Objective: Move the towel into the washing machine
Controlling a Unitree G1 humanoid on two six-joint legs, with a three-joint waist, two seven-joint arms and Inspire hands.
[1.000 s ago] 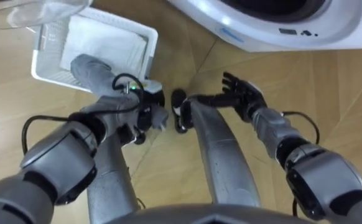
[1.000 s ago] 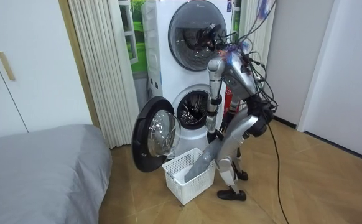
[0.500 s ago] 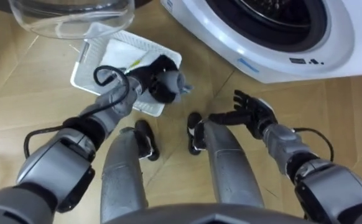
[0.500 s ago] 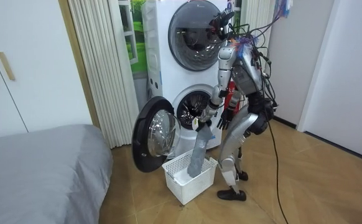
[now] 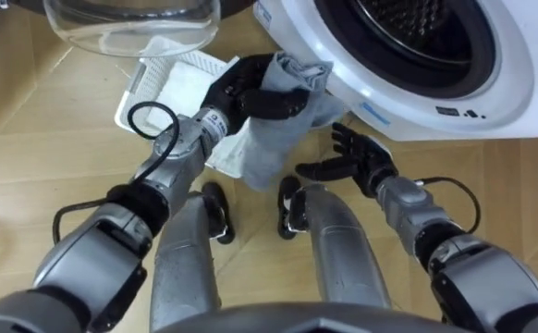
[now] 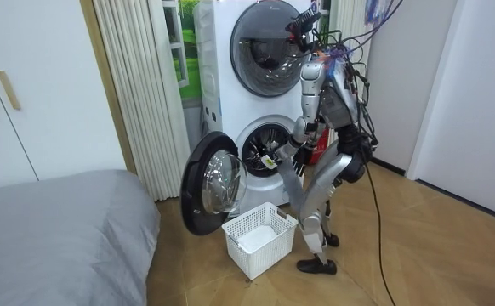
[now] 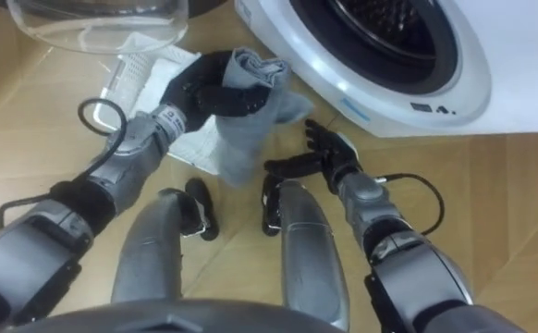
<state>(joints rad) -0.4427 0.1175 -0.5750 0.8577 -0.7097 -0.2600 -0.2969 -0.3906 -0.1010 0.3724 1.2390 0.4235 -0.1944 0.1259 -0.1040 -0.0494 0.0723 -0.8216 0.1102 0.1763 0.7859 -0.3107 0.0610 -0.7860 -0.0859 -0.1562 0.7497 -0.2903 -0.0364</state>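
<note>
My left hand (image 5: 248, 94) — curled round the grey towel (image 5: 271, 148), beside the rim of the washing machine (image 5: 491, 92). Lift the hanging end over the lip before releasing. My right hand (image 5: 360, 159) — spread, idle.

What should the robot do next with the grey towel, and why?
Probably lift the towel up and forward into the round opening of the washing machine. The left hand has its fingers curled round the towel just below the opening's rim, the towel hangs clear of the white basket, and the door stands open. The right hand is open beside it.
</note>
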